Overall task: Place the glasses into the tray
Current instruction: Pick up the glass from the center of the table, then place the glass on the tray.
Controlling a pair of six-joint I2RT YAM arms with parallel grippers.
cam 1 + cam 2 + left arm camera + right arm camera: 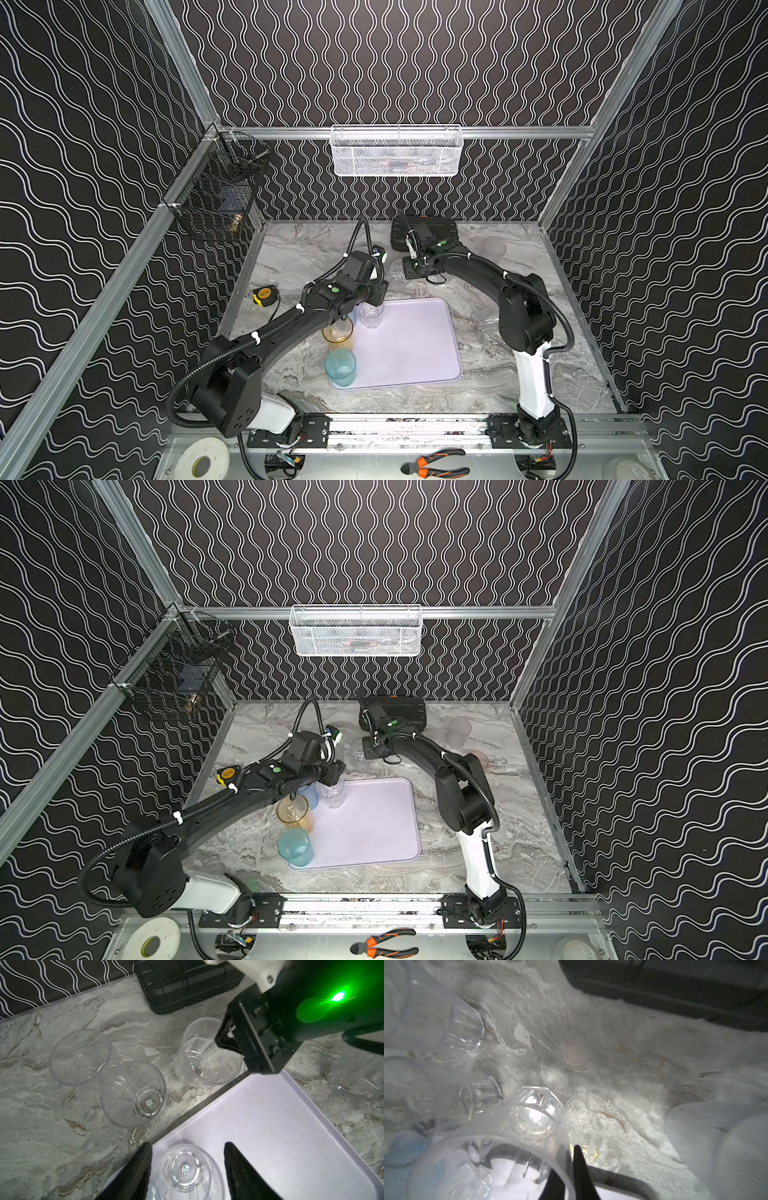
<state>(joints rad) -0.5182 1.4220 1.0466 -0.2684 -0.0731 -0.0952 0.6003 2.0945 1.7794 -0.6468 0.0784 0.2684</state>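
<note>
The lilac tray [415, 357] sits low centre in both top views. I count four glasses in it, all along its left side. The teal glass [340, 368] is at the lower-left corner, with the amber glass [337, 330] just above it. A blue glass [309, 796] is mostly hidden under my left arm. One tray clear glass [371, 313] stands at the upper-left corner. The white mesh basket [395, 151] on the back wall and the black wire basket [216, 195] at upper left hold things I cannot make out.

Off the tray I count four more clear ones in the left wrist view. They are a first loose clear glass [80, 1056], a second loose clear glass [133, 1093] close against it, the held clear glass [199, 1059] and a toppled clear glass [355, 1078]. At the table's upper right I see one frosted glass [459, 731] and one pink glass [478, 756].

My left arm reaches diagonally from lower left, wrist bent down over the tray's upper-left corner. The left gripper [188, 1144] has its fingers spread either side of the tray clear glass. My right arm rises at lower right and folds at the elbow beside the tray. It reaches up-left to a spot in front of the black case [440, 230]. The right gripper [571, 1152] is pressed together on the held clear glass's wall, one finger inside and one outside.
</note>
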